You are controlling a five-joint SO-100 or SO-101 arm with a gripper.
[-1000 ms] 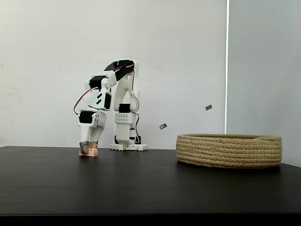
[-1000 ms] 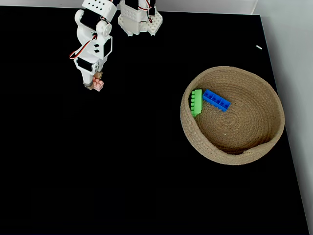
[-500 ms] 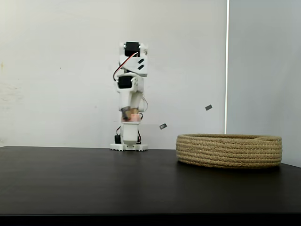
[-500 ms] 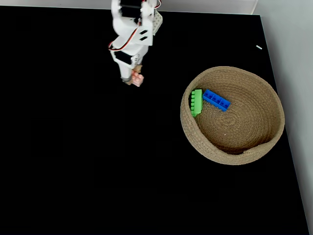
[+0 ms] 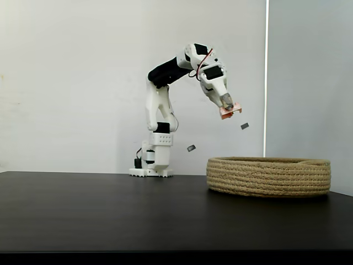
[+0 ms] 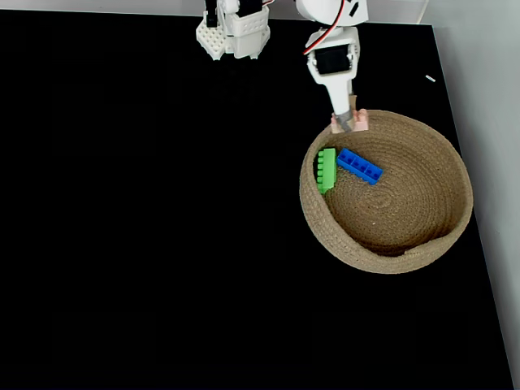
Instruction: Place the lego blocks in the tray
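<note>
In the side-on fixed view the black desk [image 5: 138,215] fills the lower part of the frame, and the tray [image 5: 269,176] sits on it at lower right, a wide low ring of coiled rope. In the fixed view from above, the tray [image 6: 439,244] lies right of centre.

Two bricks lie inside it, against its upper-left wall. The green brick [image 6: 327,170] rests by the wall with its long axis running up and down the frame, studs facing left. The blue brick [image 6: 359,166] lies just to its right, long axis slanting from upper left to lower right, its upper-left end close to or touching the green one.

Farther back, the jaws [image 5: 228,106] hang in the air above the tray's left part, in the upper middle of the side view, closed on the pink brick [image 5: 231,110]. That brick is tilted, its right end higher than its left. From above, the jaws [image 6: 348,122] point down the frame and the pink brick [image 6: 361,121] shows right at the tray's upper rim, partly hidden by the fingers, so its long axis cannot be told there.

The arm's base [image 5: 152,165] stands at the desk's far edge, before a white wall [image 5: 71,83].
</note>
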